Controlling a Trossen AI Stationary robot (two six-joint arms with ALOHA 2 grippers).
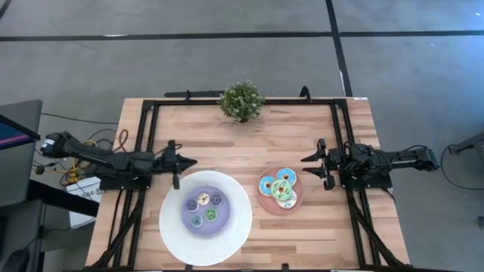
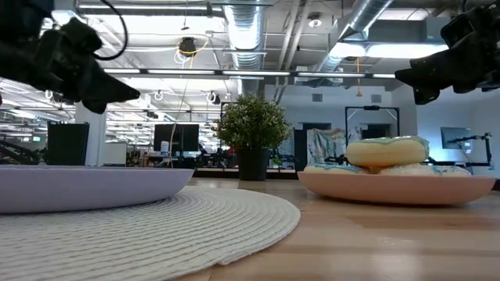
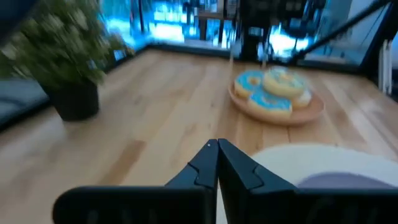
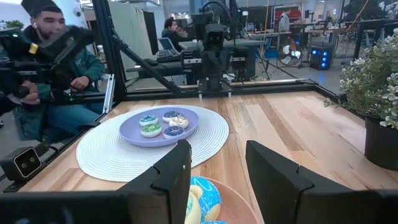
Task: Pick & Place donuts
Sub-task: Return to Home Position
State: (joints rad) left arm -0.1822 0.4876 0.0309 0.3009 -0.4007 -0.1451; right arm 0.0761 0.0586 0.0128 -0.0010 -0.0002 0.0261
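Pink plate's (image 1: 265, 205) heaped donuts (image 1: 285, 189) could spill if the spread right gripper (image 1: 308, 159) at their one o'clock drops low; the left gripper (image 1: 189, 161), pressed together, is moving at nine o'clock.

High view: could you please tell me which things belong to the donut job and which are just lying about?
Job: big donuts, small donuts, pink plate, violet plate, left gripper, right gripper.
Lying about: potted plant, white mat.

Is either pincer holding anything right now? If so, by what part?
Nothing held. Left pincer shut and empty, right pincer open and empty; donuts lie on the pink plate and violet plate.
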